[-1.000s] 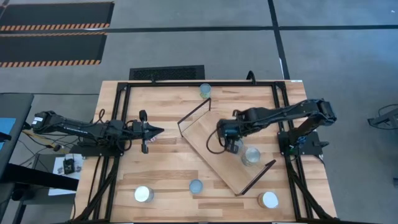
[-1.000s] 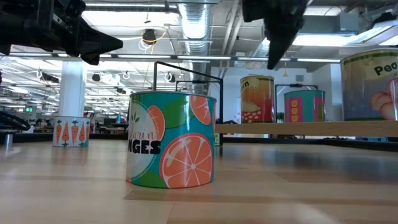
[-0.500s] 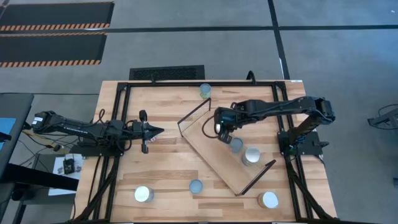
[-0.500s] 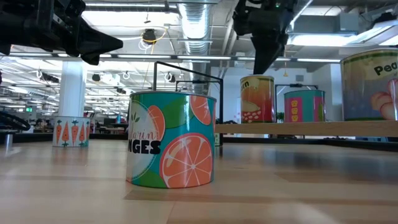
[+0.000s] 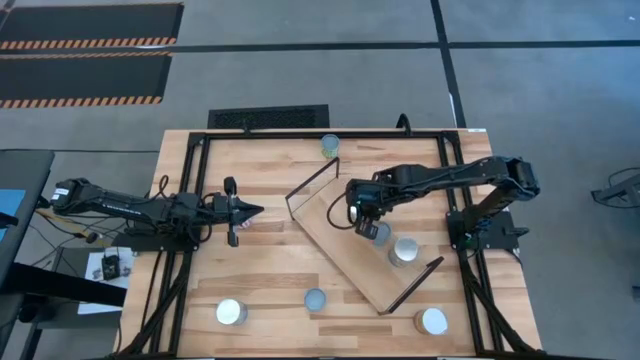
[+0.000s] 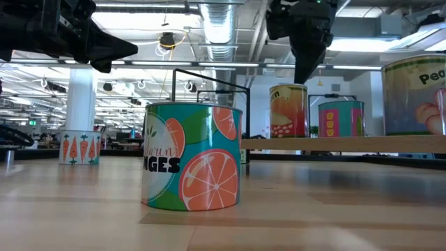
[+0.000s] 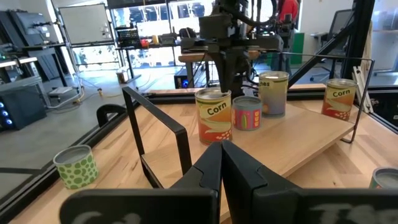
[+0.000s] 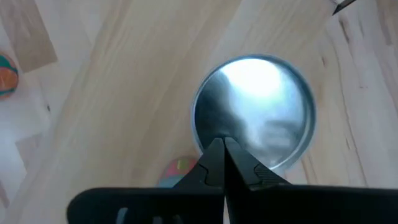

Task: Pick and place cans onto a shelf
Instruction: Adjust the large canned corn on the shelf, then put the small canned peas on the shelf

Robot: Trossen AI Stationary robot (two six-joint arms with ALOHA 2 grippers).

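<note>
The right gripper (image 5: 362, 222), fingers pressed together and empty, hovers over a corn can (image 7: 213, 116) on the shelf (image 5: 340, 245) (left gripper (image 5: 250, 211) idles, likewise closed), so it should lift clear without nudging.

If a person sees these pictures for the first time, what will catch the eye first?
Probably the big can with orange slices, standing on the table close to the low camera. Next, the pale-wood shelf lying diagonally in the middle of the table, with the right gripper shut above the cans on it. The left gripper, also shut, waits over the table's left side.
</note>
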